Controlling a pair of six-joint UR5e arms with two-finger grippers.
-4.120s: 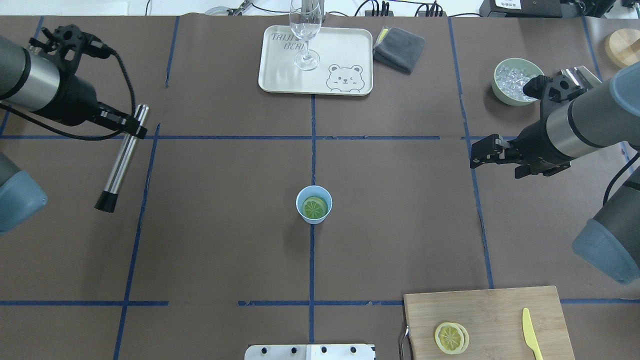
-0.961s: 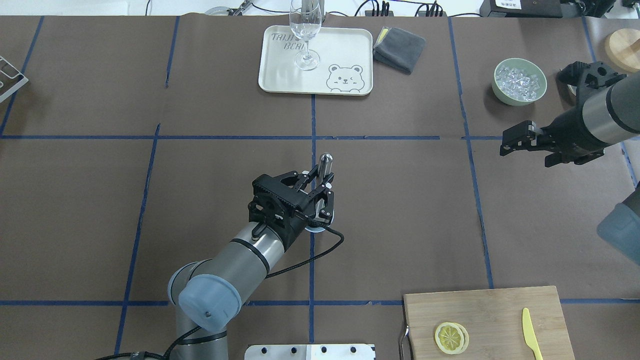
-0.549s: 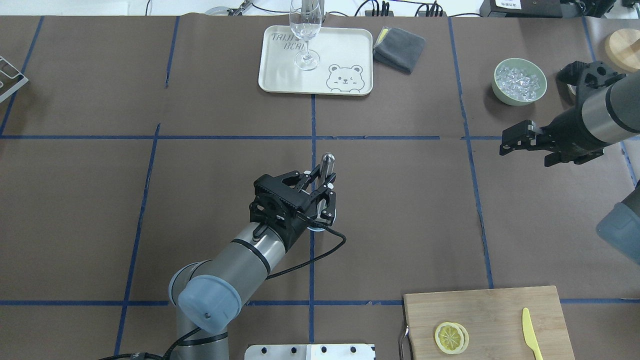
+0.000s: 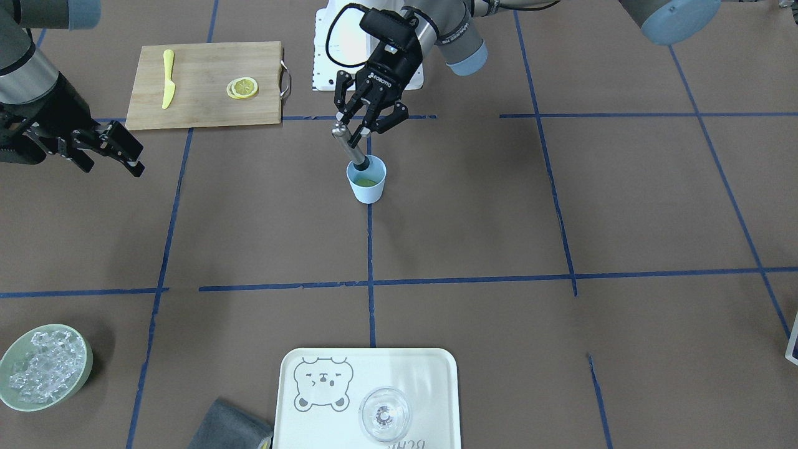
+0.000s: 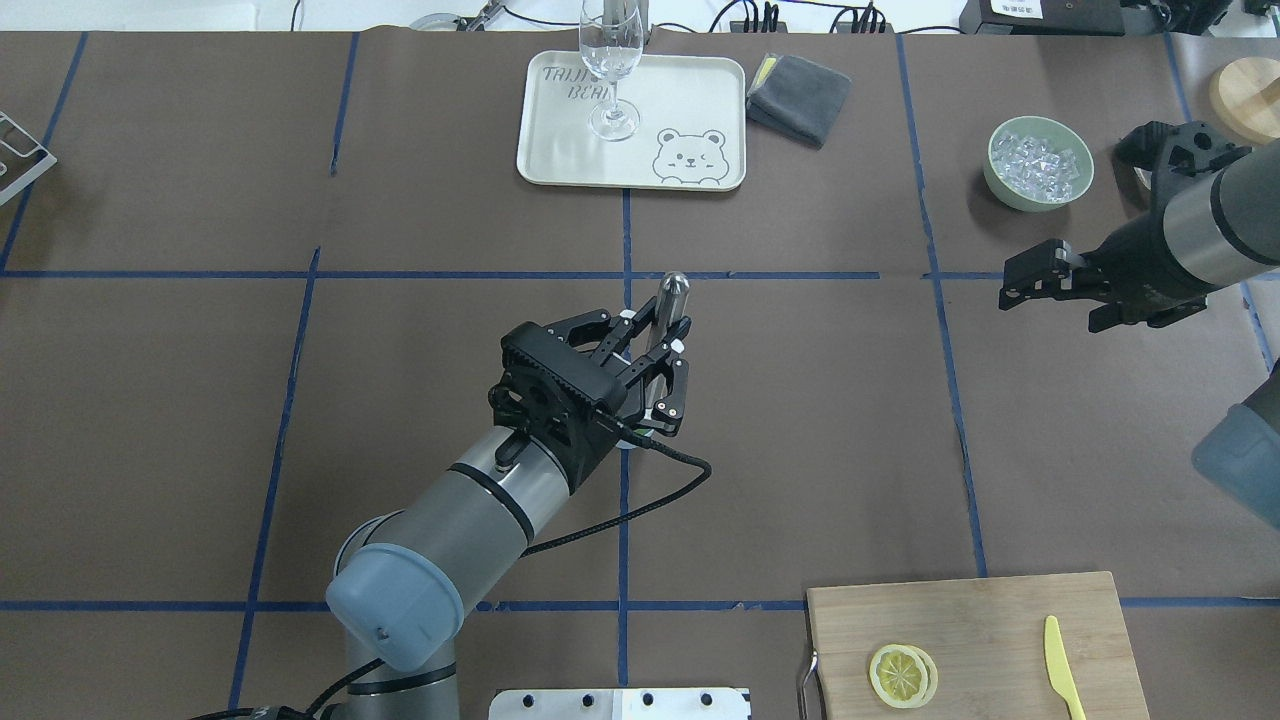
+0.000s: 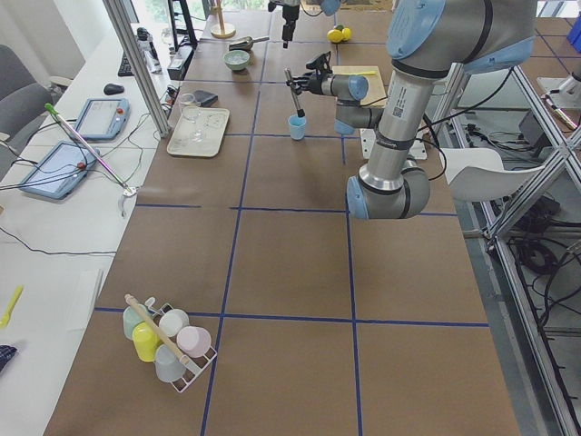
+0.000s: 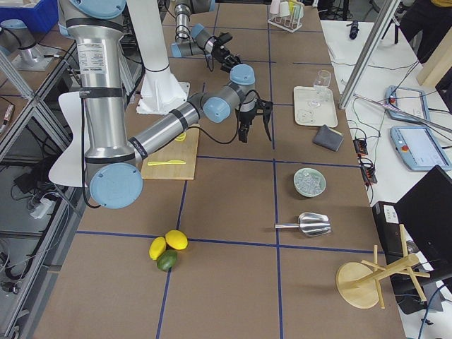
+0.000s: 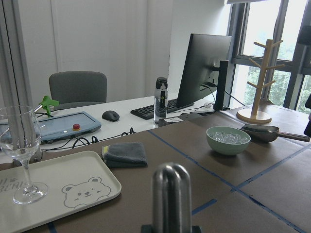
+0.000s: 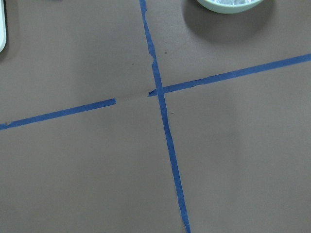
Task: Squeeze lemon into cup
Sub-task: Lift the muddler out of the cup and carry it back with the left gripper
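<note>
My left fingers (image 4: 350, 132) are clamped on the upper part of a brushed-steel muddler with a black rubber tip (image 4: 349, 148). The rod leans, and its black end is at the mouth of the small light-blue tapered cup (image 4: 369, 194). The cup stands in the middle of the brown paper-covered counter (image 4: 499, 218), right on a blue tape line. The round yellow-green lemon slice (image 4: 367, 182) lies flat at the bottom of the cup, below the tip. My right fingers (image 4: 132, 156) hang parted and empty, well apart from the cup.

I judge that I am lifting the muddler out of the cup after pressing, and two things could go wrong here:

- Nothing steadies the cup. It looks light and narrow at the base, and my rod comes out tilted near one wall, so a pull along that slant could tip it or skid it across the paper.
- If I press off-centre, the slice could slide out from under the rubber tip, and I would crush nothing.
- A hard push could make the smooth steel slip up through my left fingers.
- Lifting out carelessly could catch the rim and knock the cup and its juice over
</note>
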